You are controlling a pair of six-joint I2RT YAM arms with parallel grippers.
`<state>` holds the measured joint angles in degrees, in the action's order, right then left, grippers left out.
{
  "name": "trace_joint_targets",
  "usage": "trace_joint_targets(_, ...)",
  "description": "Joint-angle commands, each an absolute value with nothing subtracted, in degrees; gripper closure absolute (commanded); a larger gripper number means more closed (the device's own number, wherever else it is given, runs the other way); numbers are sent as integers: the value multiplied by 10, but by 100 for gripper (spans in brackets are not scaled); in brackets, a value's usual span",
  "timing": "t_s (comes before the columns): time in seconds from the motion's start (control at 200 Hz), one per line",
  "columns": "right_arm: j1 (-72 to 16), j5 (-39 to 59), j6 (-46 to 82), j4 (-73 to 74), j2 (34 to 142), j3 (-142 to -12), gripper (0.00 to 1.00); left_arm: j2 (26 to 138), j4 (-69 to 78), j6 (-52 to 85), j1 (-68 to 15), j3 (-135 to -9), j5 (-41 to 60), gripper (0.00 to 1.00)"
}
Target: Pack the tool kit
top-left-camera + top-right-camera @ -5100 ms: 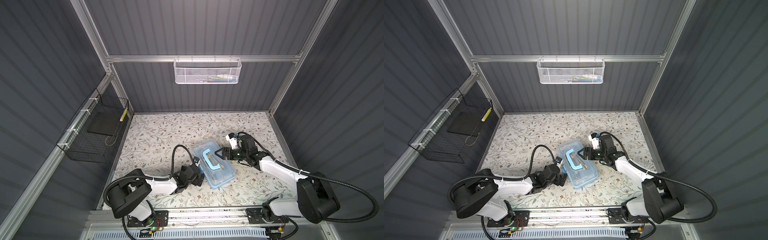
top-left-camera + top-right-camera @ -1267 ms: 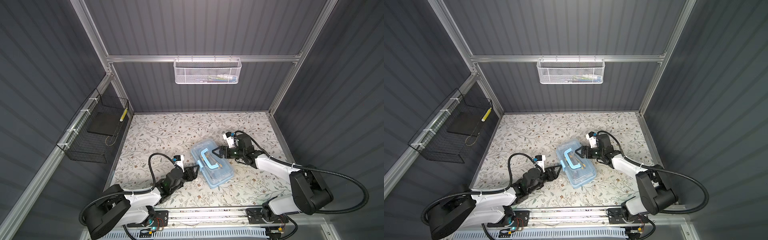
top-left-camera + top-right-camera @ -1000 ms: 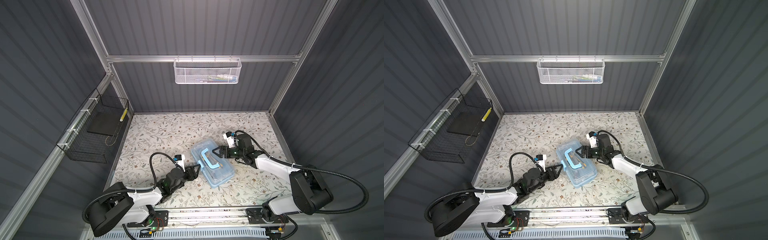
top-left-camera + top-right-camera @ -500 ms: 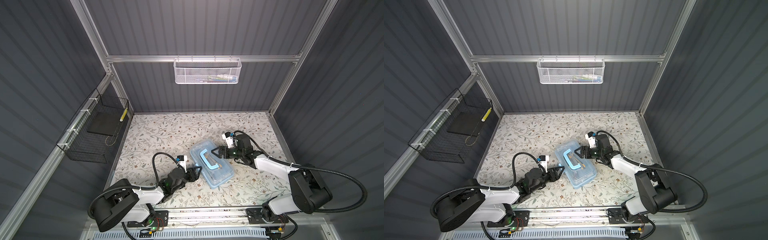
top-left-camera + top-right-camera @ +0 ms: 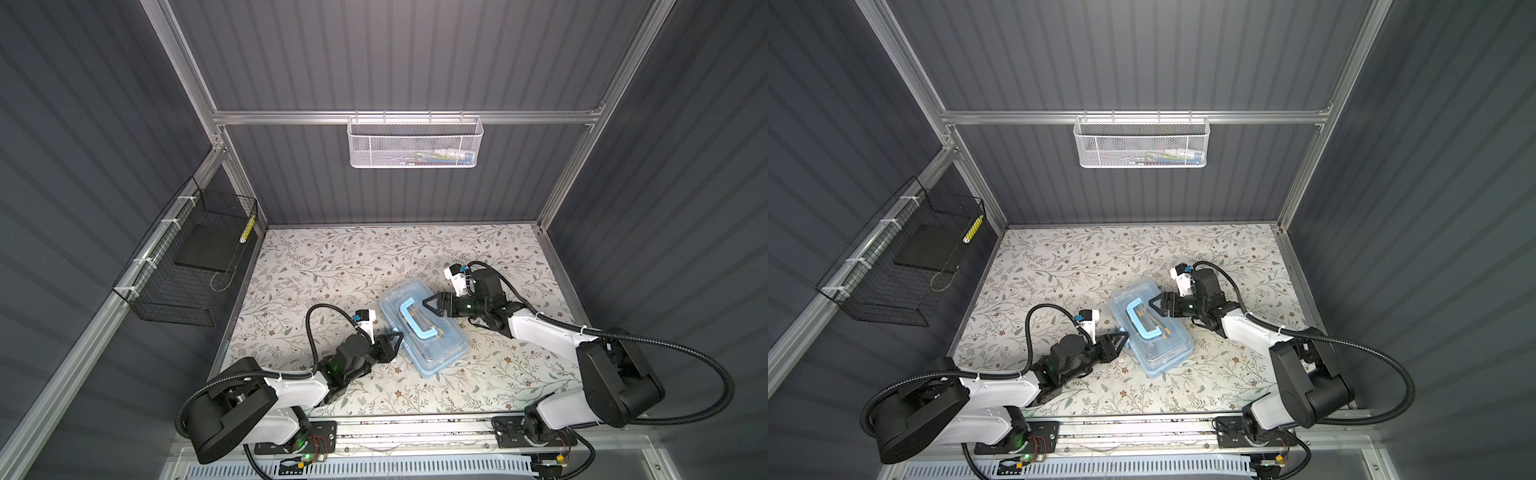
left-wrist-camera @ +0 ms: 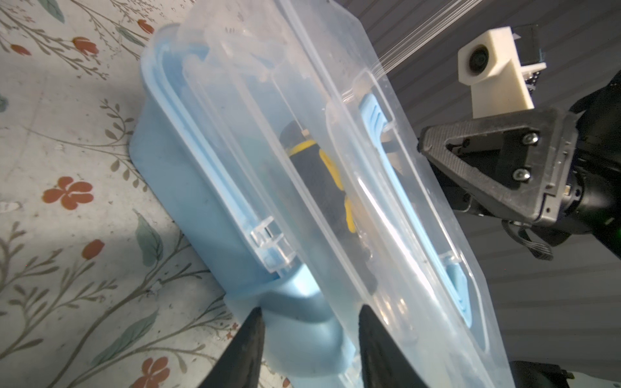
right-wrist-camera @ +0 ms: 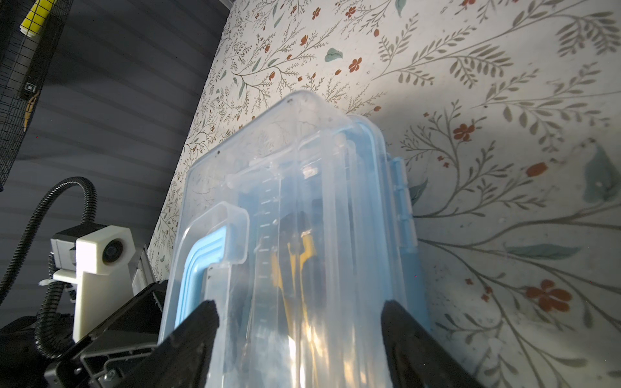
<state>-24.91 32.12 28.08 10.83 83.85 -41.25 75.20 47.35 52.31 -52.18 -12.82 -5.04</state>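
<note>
The tool kit [image 5: 432, 349] [image 5: 1160, 353], a light-blue box with a clear lid, lies slantwise on the floral floor. Its pale-blue handle [image 5: 415, 320] is folded flat on the lid. Black-and-yellow tools [image 6: 312, 168] [image 7: 295, 255] show through the lid. My left gripper [image 5: 395, 336] [image 5: 1121, 330] [image 6: 311, 322] is low at the box's left side. Its jaws stand apart around the blue latch [image 6: 299, 332], one finger touching the latch's edge. My right gripper [image 5: 430, 303] [image 5: 1156, 306] [image 7: 299, 312] is open wide over the lid by the handle.
A white mesh basket [image 5: 415, 141] with small items hangs on the back wall. A black wire basket [image 5: 187, 266] holding a dark pad hangs on the left wall. Bare floral floor [image 5: 332, 266] lies behind the box. The arms' metal rail [image 5: 415, 424] runs along the front.
My left gripper has risen at the box's left side and its jaws have narrowed around the latch. The right gripper and the box have hardly moved.
</note>
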Motion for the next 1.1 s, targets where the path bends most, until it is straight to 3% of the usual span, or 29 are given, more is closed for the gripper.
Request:
trace_joint_targets(0.0,-264,355,285,76,853,-401,22,737,451,514,-524,-142,-49,57)
trace_joint_targets(0.44,-264,357,284,75,860,-405,22,736,435,503,-524,-152,-41,75)
trace_joint_targets(0.886,-272,356,284,69,865,-402,22,749,416,485,-524,-180,-16,83)
trace_joint_targets(0.926,-272,355,284,69,866,-401,22,747,399,483,-524,-188,-15,77)
trace_joint_targets(0.976,-272,352,285,70,864,-401,21,742,369,484,-524,-195,-24,53)
trace_joint_targets(1.041,-272,350,285,70,862,-402,21,722,348,492,-524,-186,-49,30)
trace_joint_targets(1.096,-272,348,285,69,861,-403,21,692,312,497,-521,-178,-73,22)
